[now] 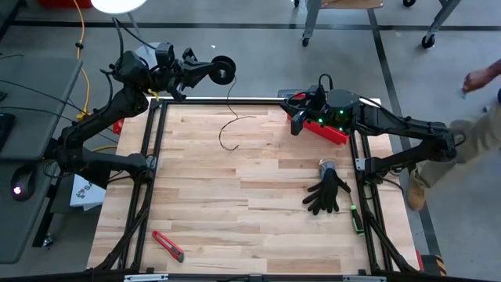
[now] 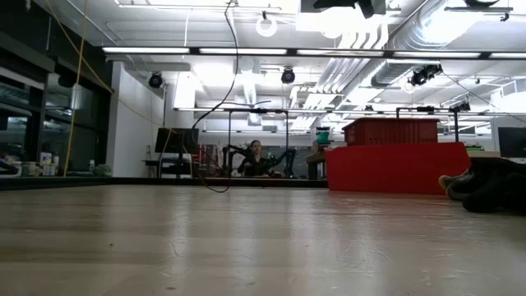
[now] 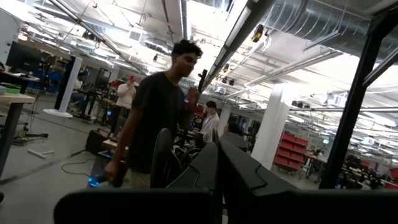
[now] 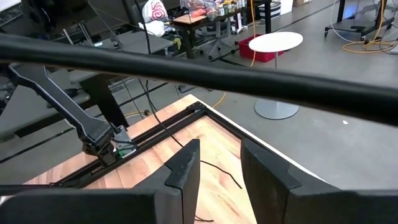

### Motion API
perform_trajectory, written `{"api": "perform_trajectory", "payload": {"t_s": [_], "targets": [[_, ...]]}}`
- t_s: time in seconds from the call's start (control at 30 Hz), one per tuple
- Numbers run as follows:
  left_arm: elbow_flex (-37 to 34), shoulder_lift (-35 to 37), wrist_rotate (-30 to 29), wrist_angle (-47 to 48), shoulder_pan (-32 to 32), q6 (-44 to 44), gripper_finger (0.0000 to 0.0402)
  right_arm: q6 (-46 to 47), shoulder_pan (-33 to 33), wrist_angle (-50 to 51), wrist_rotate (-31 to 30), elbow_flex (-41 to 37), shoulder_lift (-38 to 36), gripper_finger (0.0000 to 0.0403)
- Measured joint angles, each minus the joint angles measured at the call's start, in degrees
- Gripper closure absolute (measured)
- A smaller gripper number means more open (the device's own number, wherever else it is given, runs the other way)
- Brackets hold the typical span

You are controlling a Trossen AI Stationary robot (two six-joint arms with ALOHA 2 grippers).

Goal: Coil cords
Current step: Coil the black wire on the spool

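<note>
Beyond table (image 1: 235, 196) edge, left gripper (image 1: 213, 72) holds spool (image 1: 224, 71), cord (image 1: 229, 125) dangling.

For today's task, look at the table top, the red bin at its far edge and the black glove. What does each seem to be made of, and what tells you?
Table top: likely wood, butcher-block style; pale joined strips with visible grain, matt finish.
Red bin: probably moulded plastic; uniform bright red, smooth faces.
Black glove: seemingly fabric or rubber-coated knit; limp, splayed fingers, dull surface. The coating cannot be confirmed.
</note>
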State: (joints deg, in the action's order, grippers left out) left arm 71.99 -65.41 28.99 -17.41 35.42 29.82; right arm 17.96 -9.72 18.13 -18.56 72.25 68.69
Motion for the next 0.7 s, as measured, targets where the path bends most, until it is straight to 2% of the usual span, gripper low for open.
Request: {"api": "perform_trajectory", "payload": {"t_s": [0.7], "targets": [[0.0,0.0,-1.24,0.04,0.0,-1.15,0.0398,-0.42,0.0,0.0,1.2,0.0,0.0,0.0295]]}}
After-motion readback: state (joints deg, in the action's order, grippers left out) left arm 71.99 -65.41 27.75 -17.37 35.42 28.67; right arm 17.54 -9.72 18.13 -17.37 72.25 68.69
